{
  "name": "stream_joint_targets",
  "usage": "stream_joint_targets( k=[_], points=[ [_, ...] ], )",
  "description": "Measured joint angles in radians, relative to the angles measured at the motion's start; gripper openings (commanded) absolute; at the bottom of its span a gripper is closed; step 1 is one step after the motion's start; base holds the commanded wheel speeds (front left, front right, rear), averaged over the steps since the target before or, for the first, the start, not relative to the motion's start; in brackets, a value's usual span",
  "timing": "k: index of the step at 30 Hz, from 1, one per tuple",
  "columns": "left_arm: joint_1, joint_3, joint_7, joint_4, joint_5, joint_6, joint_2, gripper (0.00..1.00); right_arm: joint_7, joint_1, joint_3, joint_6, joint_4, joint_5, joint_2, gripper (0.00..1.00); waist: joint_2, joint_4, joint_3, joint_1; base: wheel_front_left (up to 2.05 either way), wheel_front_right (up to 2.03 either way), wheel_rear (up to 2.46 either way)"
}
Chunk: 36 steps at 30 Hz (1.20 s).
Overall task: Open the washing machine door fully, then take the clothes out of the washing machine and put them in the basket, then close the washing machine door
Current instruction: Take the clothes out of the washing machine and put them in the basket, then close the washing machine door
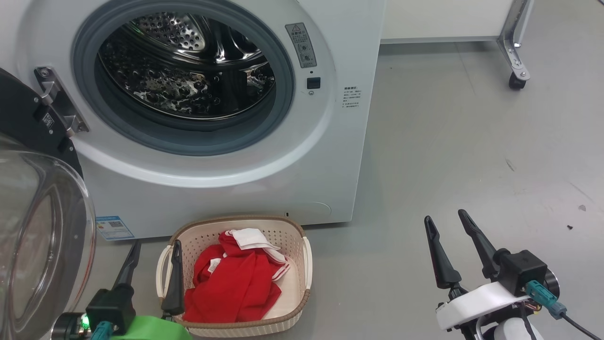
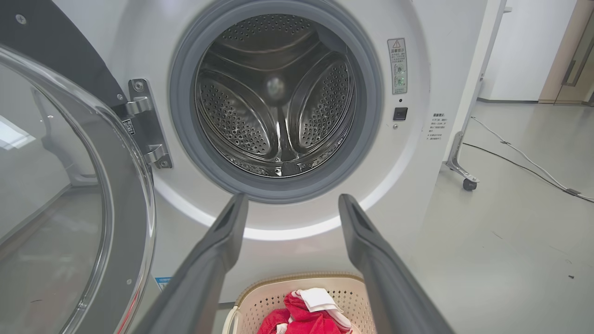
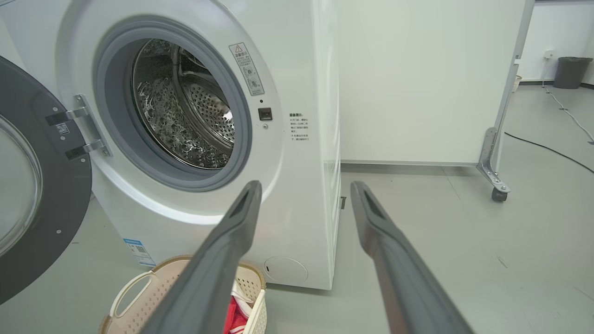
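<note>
Left gripper [image 1: 157, 244] and right gripper [image 1: 445, 216] gaped wide, empty; clothes [image 1: 231, 283] sat in the basket [image 1: 236, 220], so the washing machine door [image 1: 42, 226] wanted a smooth push behind its rim.

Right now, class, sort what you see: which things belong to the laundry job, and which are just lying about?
Job: washing machine, washing machine door, red clothes, basket.
Lying about: wheeled partition panel, grey waste bin.
</note>
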Motion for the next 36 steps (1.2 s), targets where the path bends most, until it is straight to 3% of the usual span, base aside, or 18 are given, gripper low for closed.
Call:
stream_joint_targets(
  k=[36],
  points=[
    [0.097, -0.01, 0.068, -0.167, 0.012, 0.034, 0.003, 1.0, 0.0, 0.02, 0.001, -0.015, -0.032, 0.0, 0.0, 1.0, 0.0, -0.003, 0.011, 0.0, -0.01, 0.01, 0.0]
  ],
)
